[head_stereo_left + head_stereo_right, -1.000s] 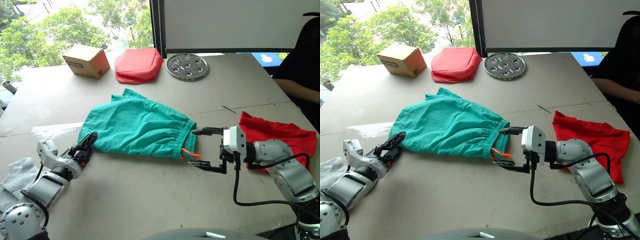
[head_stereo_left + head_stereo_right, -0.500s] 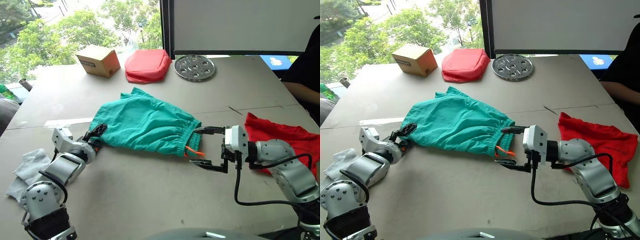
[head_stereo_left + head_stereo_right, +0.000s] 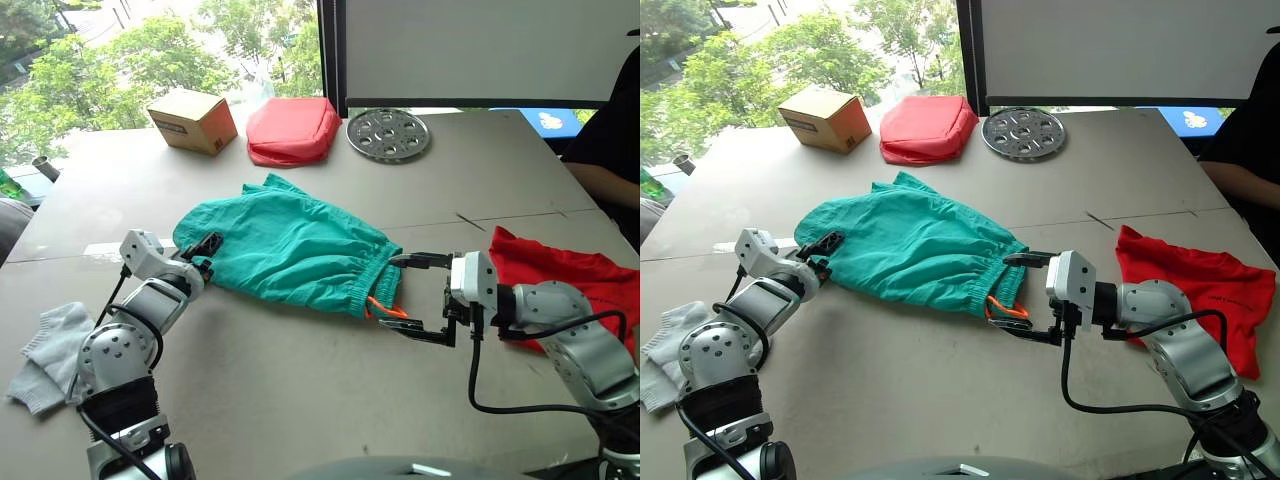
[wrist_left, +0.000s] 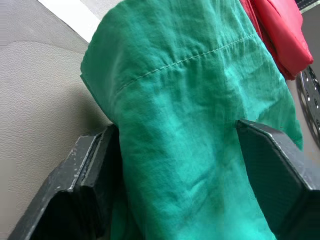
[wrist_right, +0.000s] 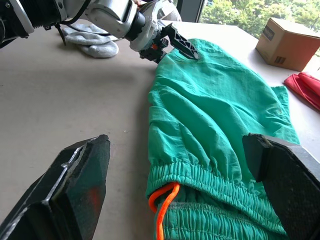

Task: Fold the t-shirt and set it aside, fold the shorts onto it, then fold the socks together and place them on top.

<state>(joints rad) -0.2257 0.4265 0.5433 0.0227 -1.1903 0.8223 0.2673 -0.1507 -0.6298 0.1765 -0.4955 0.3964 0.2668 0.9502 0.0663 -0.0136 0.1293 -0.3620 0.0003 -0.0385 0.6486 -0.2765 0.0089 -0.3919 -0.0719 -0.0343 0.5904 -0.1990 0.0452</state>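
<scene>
A: Around the shorts (image 3: 285, 245) mid-surface (image 3: 300, 400)?
B: A cardboard box (image 3: 192, 120), salmon pouch (image 3: 292, 130), perforated metal disc (image 3: 388, 134); the t-shirt (image 3: 560, 280) right, socks (image 3: 45, 345) left (box label unreadable).
A: End effectors?
B: The left end effector (image 4: 175, 165) straddles the hem, unclosed; the right end effector (image 3: 415, 297) gapes beside the orange drawstring (image 5: 162, 205).

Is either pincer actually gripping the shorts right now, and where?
No grip yet. The left pincer is open astride the shorts' leg-hem end; the right pincer is open at the waistband end by the orange drawstring.
</scene>
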